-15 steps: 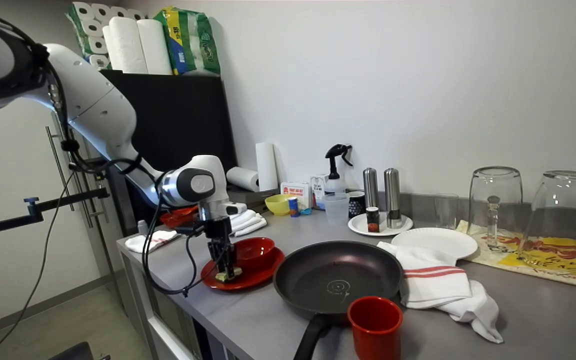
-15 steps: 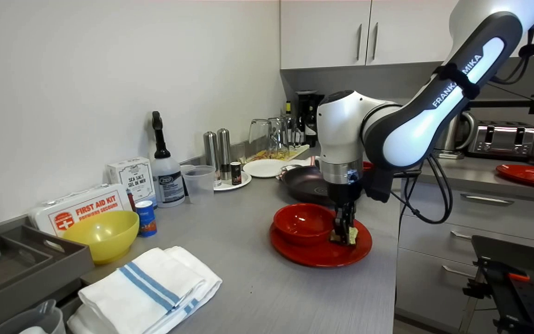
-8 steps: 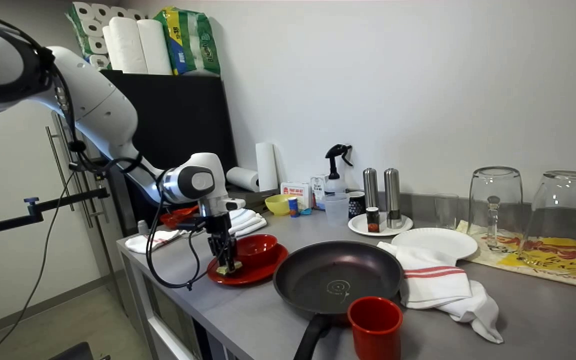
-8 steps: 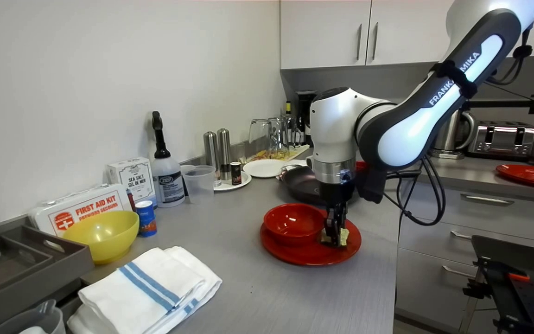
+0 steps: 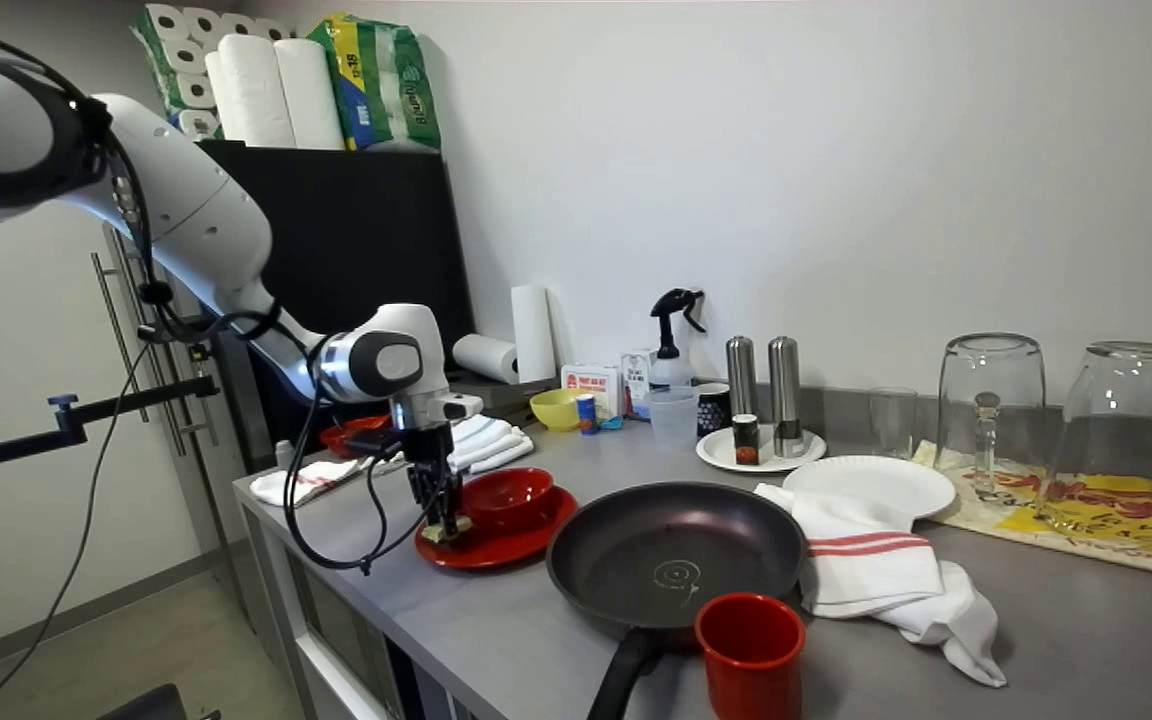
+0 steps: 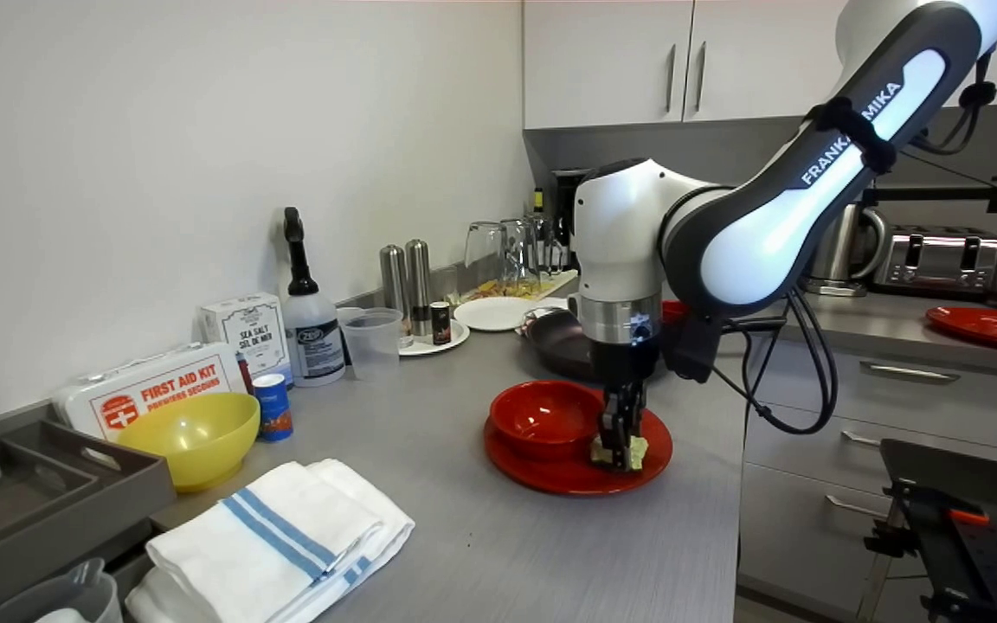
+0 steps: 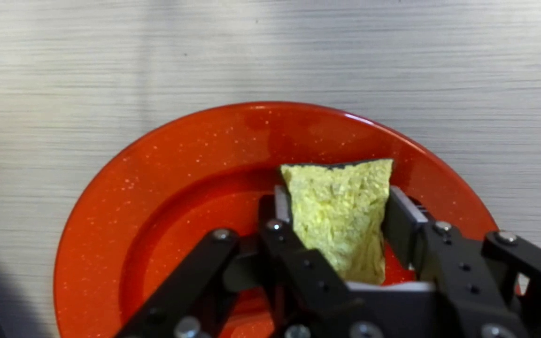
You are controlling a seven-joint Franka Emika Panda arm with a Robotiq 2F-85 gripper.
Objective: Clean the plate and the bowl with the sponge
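Observation:
The glossy red plate (image 6: 585,483) lies on the grey counter, with the red bowl (image 6: 546,417) standing on one side of it in both exterior views. My gripper (image 7: 338,206) points down over the plate beside the bowl, shut on the sponge (image 7: 341,216). That yellow-green block is squeezed between the two fingers, its dark underside edge just showing. In the wrist view it rests on or just above the plate near the rim; exact contact is hidden. The bowl is not plainly visible there. In an exterior view the sponge (image 5: 456,530) shows small at the fingertips.
A black frying pan (image 5: 676,560) stands near the plate, with a red cup (image 5: 751,650) by its handle. Folded white towels (image 6: 282,536) and a yellow bowl (image 6: 196,433) lie toward the wall. The counter's edge (image 6: 741,467) runs close to the plate.
The plate and bowl have slid a short way from the counter's edge toward the wall, along with my gripper and sponge. In the last half second the sponge has shifted slightly across the plate.

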